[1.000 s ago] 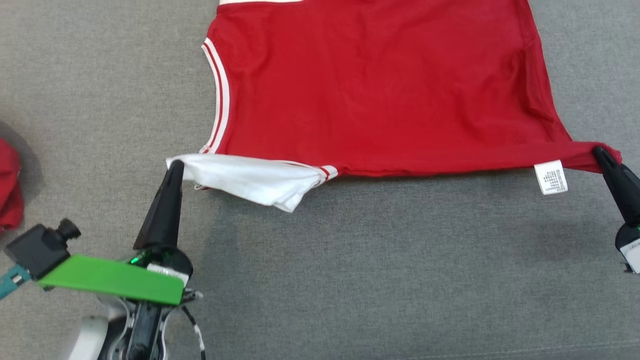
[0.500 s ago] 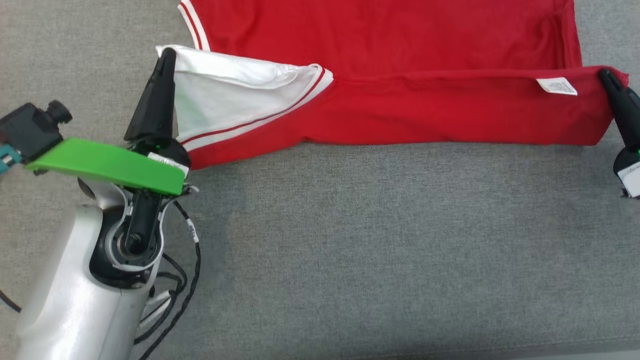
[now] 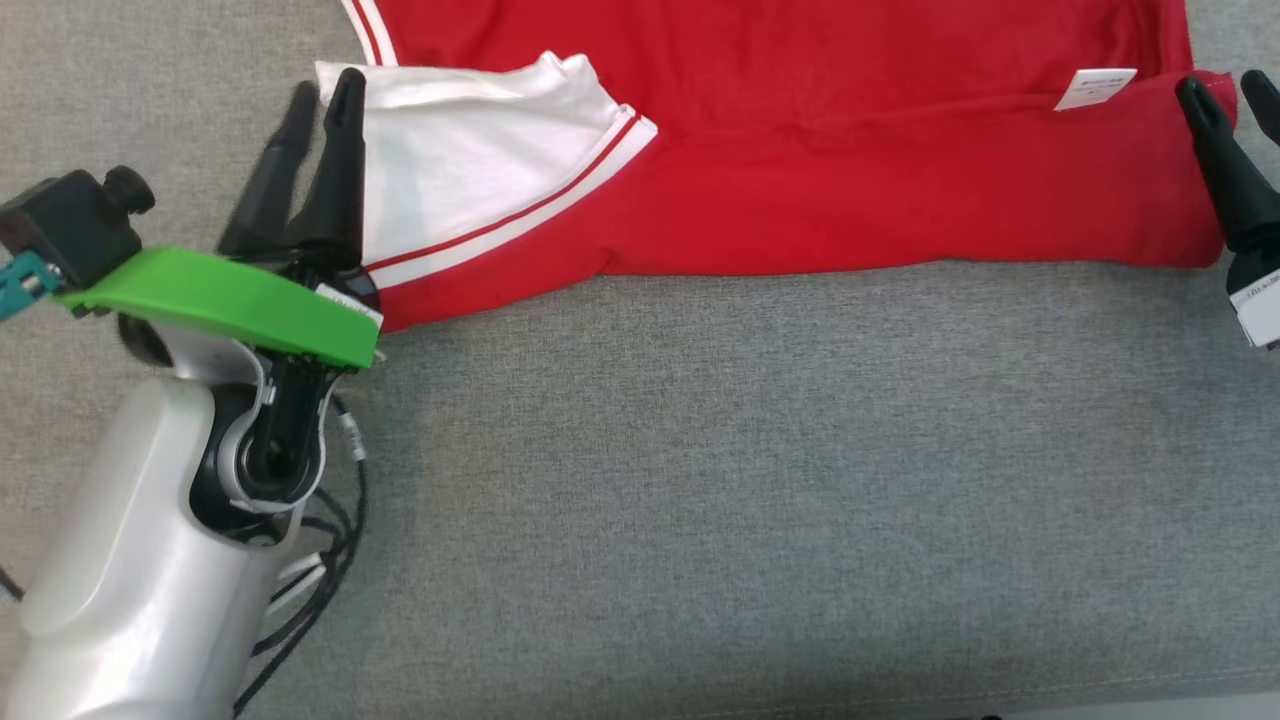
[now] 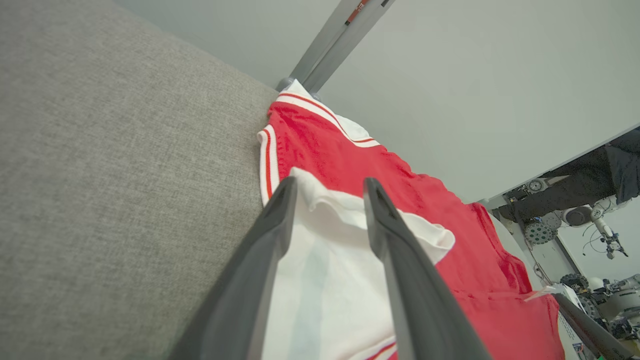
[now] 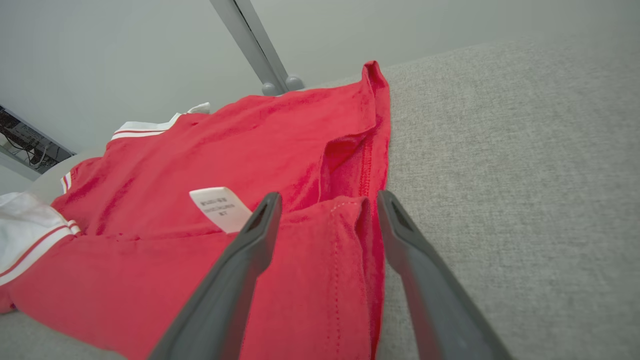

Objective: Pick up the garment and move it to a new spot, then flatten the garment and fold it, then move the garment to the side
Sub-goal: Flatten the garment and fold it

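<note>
Left claw (image 4: pixel 331 184) parted above white sleeve (image 4: pixel 325 280), red garment (image 4: pixel 345 160) — white-striped trim — lying on grey cushion (image 4: pixel 100 175)

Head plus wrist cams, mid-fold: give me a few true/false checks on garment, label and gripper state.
1. The left gripper and right gripper both have their fingers spread apart. True.
2. The garment is blue. False: it is red with a white sleeve.
3. The care label lies near the right gripper. True.
4. The left gripper sits at the care label. False: it is at the white sleeve's edge.
5. The garment hangs in the air. False: it lies on the grey surface.
</note>
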